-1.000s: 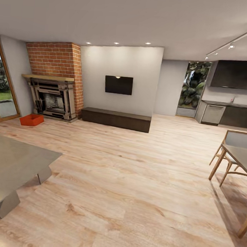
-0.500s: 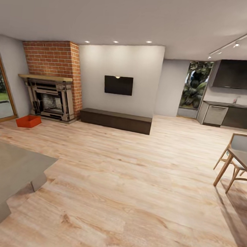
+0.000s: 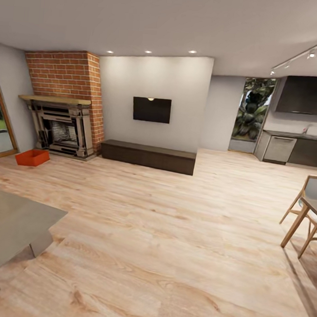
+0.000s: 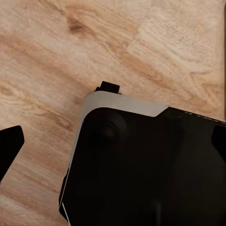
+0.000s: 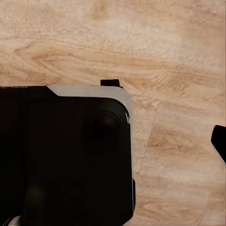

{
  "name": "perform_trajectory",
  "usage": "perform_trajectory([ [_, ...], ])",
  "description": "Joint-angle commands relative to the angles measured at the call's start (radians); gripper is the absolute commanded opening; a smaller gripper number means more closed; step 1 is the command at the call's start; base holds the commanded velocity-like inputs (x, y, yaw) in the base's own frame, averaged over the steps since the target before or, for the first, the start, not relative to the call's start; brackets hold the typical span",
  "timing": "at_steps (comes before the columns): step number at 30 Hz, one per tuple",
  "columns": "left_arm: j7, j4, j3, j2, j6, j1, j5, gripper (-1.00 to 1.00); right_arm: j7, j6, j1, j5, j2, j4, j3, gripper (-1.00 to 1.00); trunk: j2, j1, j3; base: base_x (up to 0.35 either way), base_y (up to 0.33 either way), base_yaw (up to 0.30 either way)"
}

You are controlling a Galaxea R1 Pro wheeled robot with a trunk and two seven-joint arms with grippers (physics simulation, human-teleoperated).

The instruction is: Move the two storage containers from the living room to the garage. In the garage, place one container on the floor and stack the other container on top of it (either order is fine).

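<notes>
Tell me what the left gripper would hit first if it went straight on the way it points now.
Probably the robot's own black base, which lies across most of that line, or the wood floor beside it; depth is unclear.

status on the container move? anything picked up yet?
Nothing done yet. One storage container sits on the wood floor beside the brick fireplace, far across the living room. Both wrist views look down at the robot's base. Left: fetch, carry, stack both.

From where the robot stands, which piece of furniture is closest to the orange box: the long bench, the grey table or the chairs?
The long dark bench along the far wall; the orange box sits just beyond its fireplace end.
</notes>
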Motion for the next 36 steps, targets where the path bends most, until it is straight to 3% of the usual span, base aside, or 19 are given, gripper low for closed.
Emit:
perform_trajectory([
  [1,0.002,0.001,0.003,0.000,-0.004,-0.001,0.003,1.00,-0.001,-0.006,-0.001,-0.010,0.000,0.003,0.009,1.00,-0.001,0.001,-0.001,0.325,0.000,0.000],
  [36,0.007,0.001,0.003,0.006,-0.002,-0.001,0.005,1.00,0.001,-0.007,-0.001,-0.005,0.002,0.002,0.013,1.00,-0.001,0.001,-0.001,0.325,0.000,0.000],
])
